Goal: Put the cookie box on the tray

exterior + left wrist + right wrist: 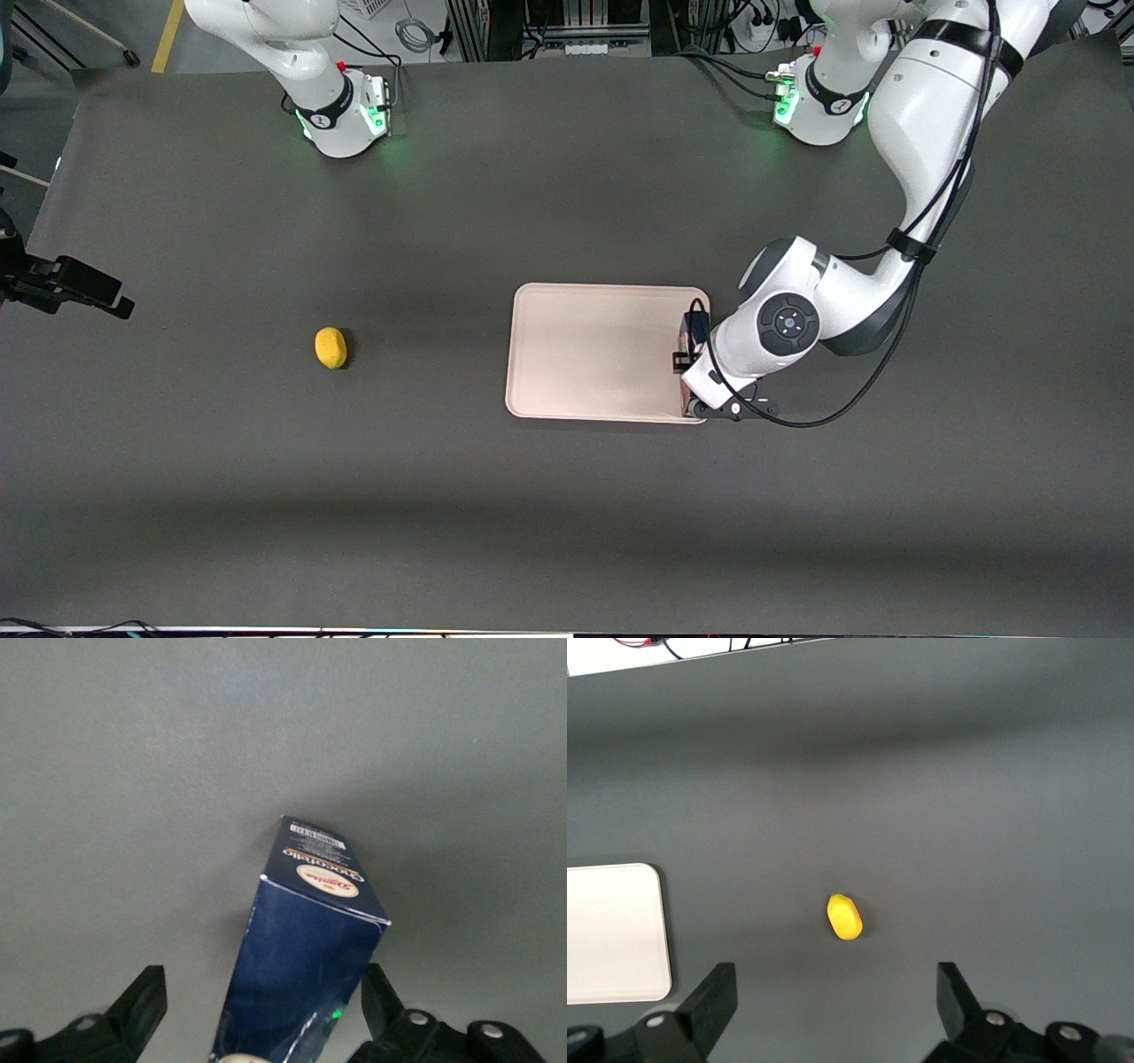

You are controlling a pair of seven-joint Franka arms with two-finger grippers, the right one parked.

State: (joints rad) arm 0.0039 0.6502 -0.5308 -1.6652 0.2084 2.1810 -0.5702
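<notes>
Left arm's hand (266, 1014) is hovering at the tray's (585, 350) edge toward the working arm's end of the tabletop (567, 514). Fingers (142, 1001) are standing wide apart, cookie box (306, 948) sitting between them; whether they are touching it cannot be told. Box is tilting over grey tabletop. Yellow lump (330, 347) is lying well apart, toward the parked arm's end.

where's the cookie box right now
The cookie box sits between the fingers of the gripper, at the edge of the tray toward the working arm's end of the table.
</notes>
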